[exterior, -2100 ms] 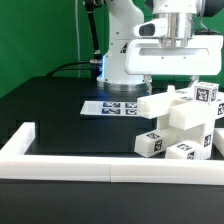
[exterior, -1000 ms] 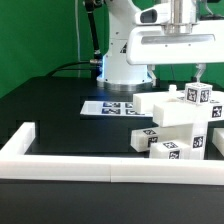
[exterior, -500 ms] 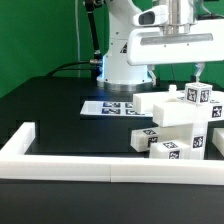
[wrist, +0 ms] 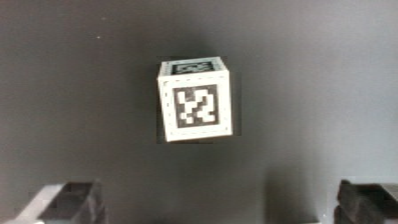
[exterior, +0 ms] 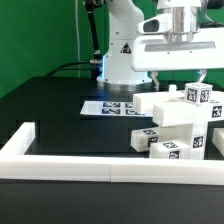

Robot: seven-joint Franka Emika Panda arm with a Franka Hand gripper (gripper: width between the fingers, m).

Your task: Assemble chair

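Note:
The chair [exterior: 181, 125] is a cluster of chunky white tagged blocks at the exterior view's right, stacked into one blocky shape. Its topmost tagged block [exterior: 198, 96] sits on the stack. My gripper [exterior: 186, 76] hangs behind the stack, above another tagged block, open and holding nothing. One dark finger [exterior: 203, 73] shows on each side of the hand. In the wrist view a white block with a black-and-white tag [wrist: 192, 100] lies below on the dark surface. The two fingertips [wrist: 64, 200] stand wide apart, and the gripper [wrist: 214, 205] has nothing between them.
The marker board [exterior: 110, 106] lies flat on the black table [exterior: 60, 105] in front of the robot base [exterior: 125, 62]. A low white border rail [exterior: 100, 166] runs along the front and turns up at the exterior view's left. A green backdrop stands behind.
The top tagged block still rests on the stack. Over the last half second the hand has moved slightly back behind it, jaws still wide.

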